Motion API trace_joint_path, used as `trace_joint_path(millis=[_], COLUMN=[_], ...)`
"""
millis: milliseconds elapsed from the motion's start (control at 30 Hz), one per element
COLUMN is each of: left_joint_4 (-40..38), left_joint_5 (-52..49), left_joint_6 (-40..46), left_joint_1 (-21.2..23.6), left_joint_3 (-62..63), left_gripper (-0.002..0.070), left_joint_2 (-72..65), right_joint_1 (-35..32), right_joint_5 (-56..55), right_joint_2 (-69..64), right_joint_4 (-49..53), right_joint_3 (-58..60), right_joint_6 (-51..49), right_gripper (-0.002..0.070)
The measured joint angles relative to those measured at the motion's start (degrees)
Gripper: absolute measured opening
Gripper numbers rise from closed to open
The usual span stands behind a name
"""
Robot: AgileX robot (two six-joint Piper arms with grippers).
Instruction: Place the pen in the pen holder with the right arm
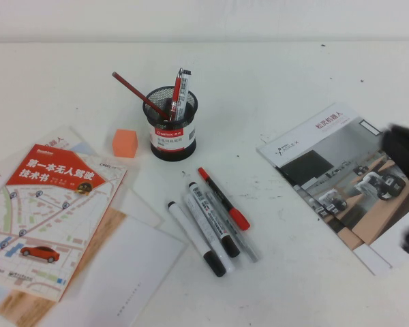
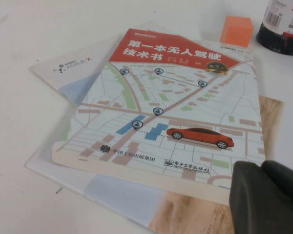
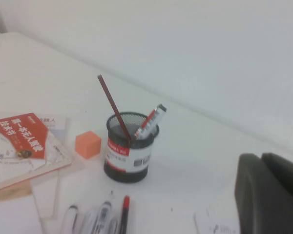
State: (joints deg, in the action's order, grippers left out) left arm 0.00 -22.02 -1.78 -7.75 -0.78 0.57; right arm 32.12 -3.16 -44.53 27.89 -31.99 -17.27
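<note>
The pen (image 1: 222,198), red with a black middle section and a chunky red end, lies on the white table in front of the pen holder (image 1: 174,133); it also shows in the right wrist view (image 3: 124,214). The pen holder is a black mesh cup with a white-and-red label, and it also shows in the right wrist view (image 3: 129,153). It holds a thin red pencil (image 1: 138,94), a slim red pen and a labelled marker. My right arm (image 1: 403,160) is a dark blur at the right edge, far from the pen. My right gripper (image 3: 260,163) is shut and empty. My left gripper (image 2: 261,168) is shut in front of the map book.
Several white markers with black caps (image 1: 208,225) lie beside the pen. An orange cube (image 1: 125,143) sits left of the holder. A red map book (image 1: 48,218) on papers lies at the left. An open brochure (image 1: 341,174) lies at the right, under the right arm.
</note>
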Motion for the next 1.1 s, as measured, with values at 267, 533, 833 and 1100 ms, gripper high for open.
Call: trace_joint_path(millis=[267,533,833,1100], left_joint_4=[0.0,0.0,0.0,0.0], left_joint_5=[0.0,0.0,0.0,0.0], left_joint_6=[0.0,0.0,0.0,0.0], left_joint_1=[0.0,0.0,0.0,0.0], left_joint_3=[0.0,0.0,0.0,0.0], left_gripper=[-0.0001,-0.0001,-0.0001,-0.0001], left_joint_2=[0.0,0.0,0.0,0.0], right_joint_1=[0.0,-9.05,-23.23,-26.45], right_joint_5=[6.73,10.36,7.99,7.99], right_joint_2=[11.65,16.07,34.16,40.2], right_joint_4=[-8.08,-12.85,-13.41,-16.61], right_joint_3=[10.85,15.49,28.74,33.38], right_joint_6=[0.0,0.0,0.0,0.0], right_gripper=[-0.0019,-0.0019,-0.0019,-0.0019])
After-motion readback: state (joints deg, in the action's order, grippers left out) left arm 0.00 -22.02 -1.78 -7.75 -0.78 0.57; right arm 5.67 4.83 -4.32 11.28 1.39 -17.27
